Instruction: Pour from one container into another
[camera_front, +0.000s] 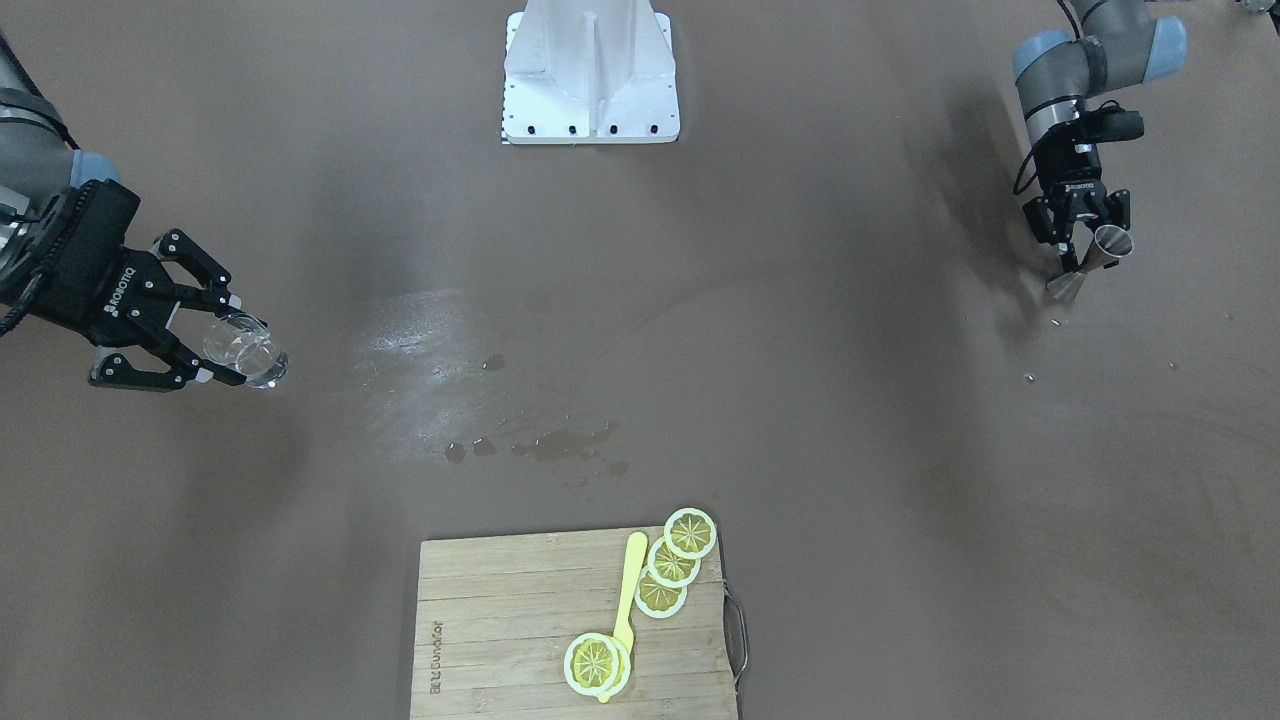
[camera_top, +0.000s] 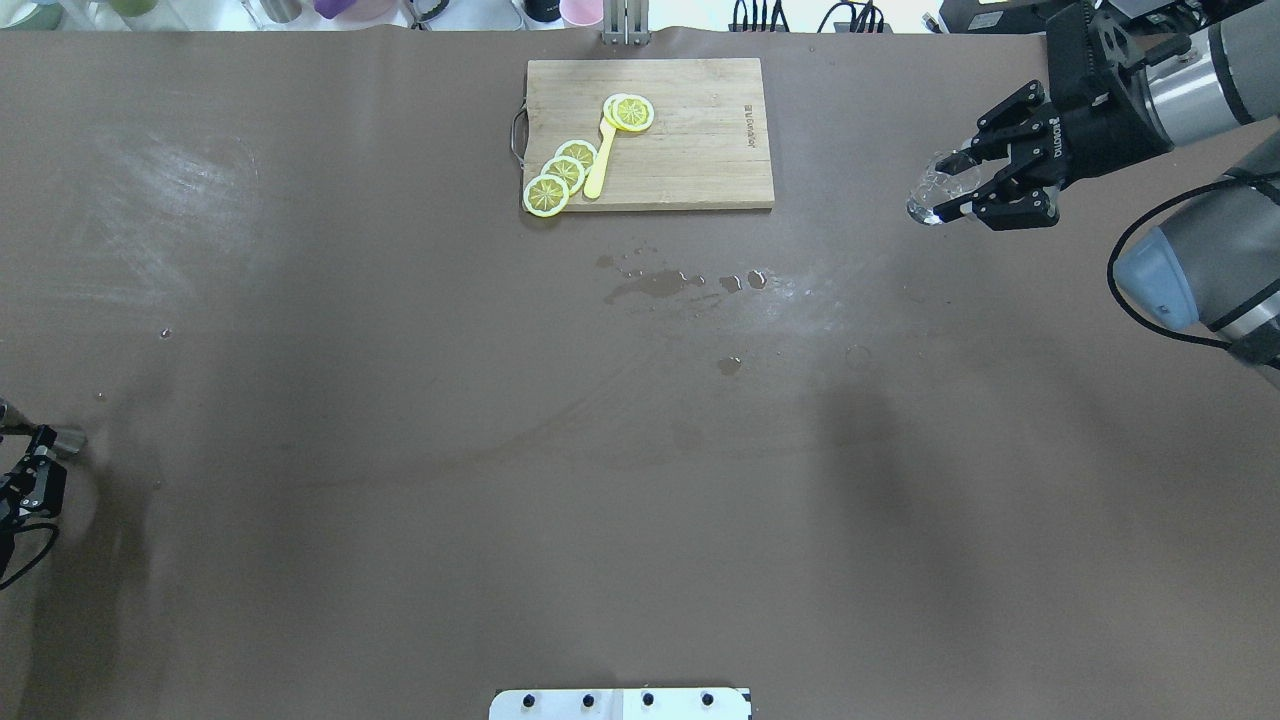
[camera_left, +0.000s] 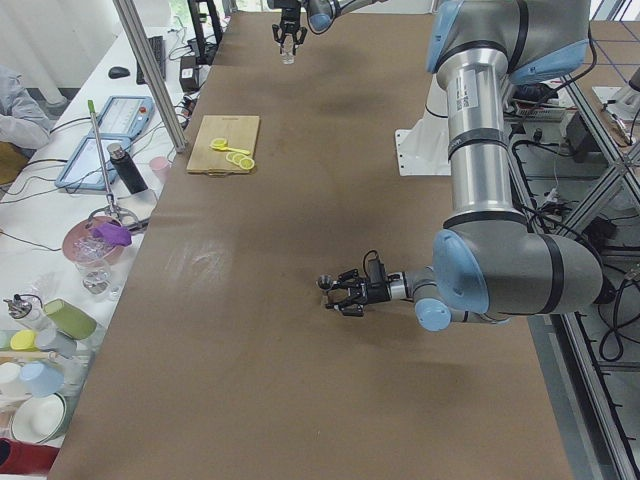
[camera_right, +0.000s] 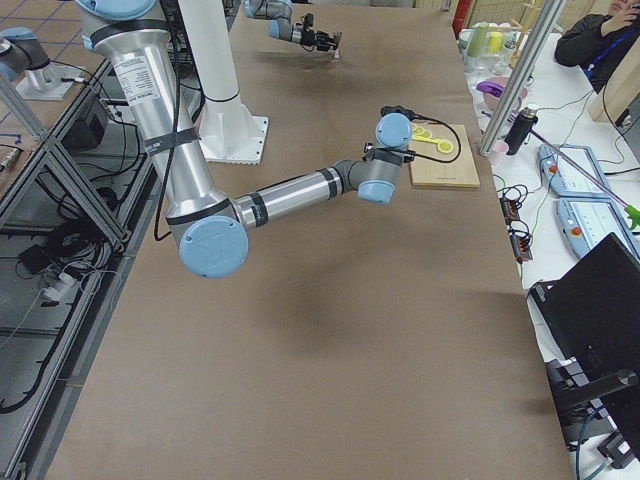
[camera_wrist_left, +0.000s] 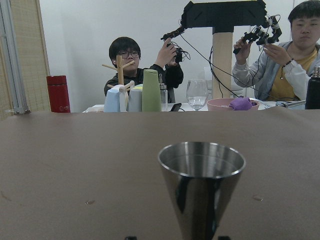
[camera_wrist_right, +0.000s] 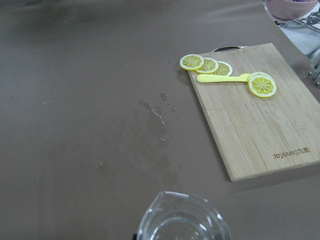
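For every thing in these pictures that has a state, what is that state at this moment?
left pincer: closing on the metal cup
metal cup: not yet held, upright, mouth up
right pincer: shut on the glass pitcher
glass pitcher: held; contents cannot be told
cutting board: flat, carrying lemon slices and a yellow spoon
table: wet, small puddles near the board

A rectangular wooden cutting board (camera_front: 520, 630) lies on the brown table (camera_front: 900, 500). Three overlapping yellow lemon slices (camera_front: 672, 562) sit at its handle-side corner. A fourth slice (camera_front: 597, 662) lies at one end of a pale yellow plastic spoon (camera_front: 630, 580). Small wet patches (camera_front: 560, 443) darken the table near the board.
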